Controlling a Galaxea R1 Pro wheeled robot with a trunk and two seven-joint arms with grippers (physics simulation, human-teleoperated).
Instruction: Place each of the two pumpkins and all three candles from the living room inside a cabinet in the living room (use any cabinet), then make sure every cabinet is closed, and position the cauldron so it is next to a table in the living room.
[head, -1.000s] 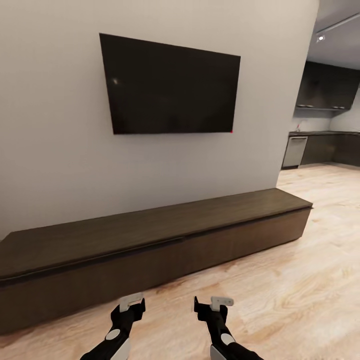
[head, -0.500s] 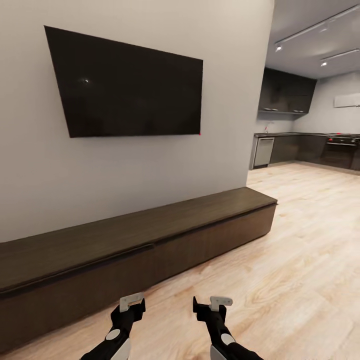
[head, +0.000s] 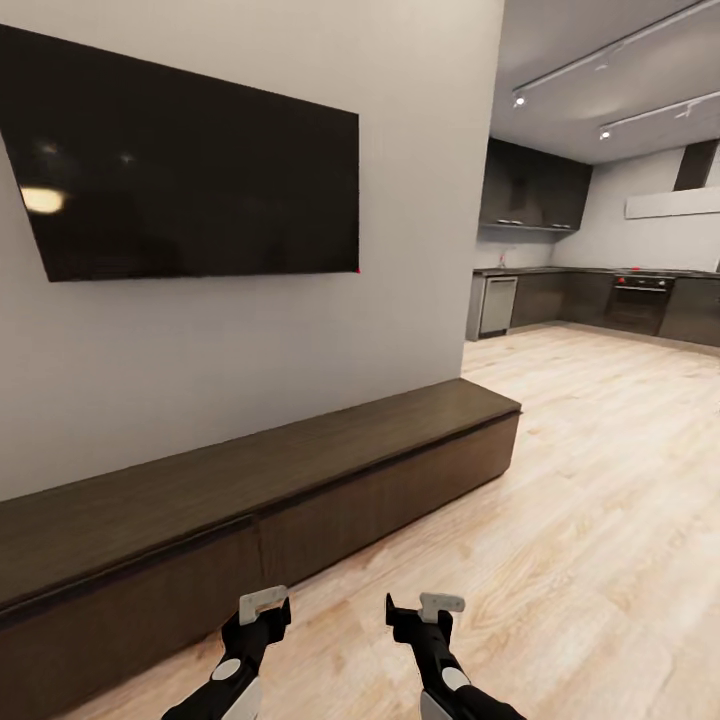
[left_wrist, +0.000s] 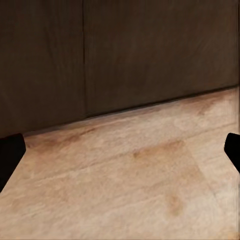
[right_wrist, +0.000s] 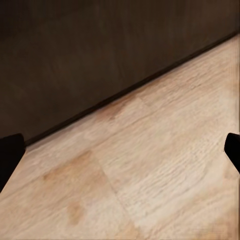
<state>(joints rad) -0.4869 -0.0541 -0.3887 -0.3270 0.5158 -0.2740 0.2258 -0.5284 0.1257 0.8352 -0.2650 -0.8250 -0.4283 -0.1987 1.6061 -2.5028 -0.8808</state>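
**Bring the base round with both arms tucked low**

Hold the left gripper (head: 266, 603) and right gripper (head: 427, 606) low at bottom centre, both spread and empty, so nothing clips the cabinet (head: 300, 480). It runs from lower left to mid-frame: long, low, dark-brown, with flat handleless fronts that look shut. Scan on for pumpkins and candles.

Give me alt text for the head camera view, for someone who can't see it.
A long, low dark-brown cabinet runs along a white wall under a black wall-mounted TV. The left gripper and right gripper hang open and empty over the light wood floor, with a dark kitchen beyond.
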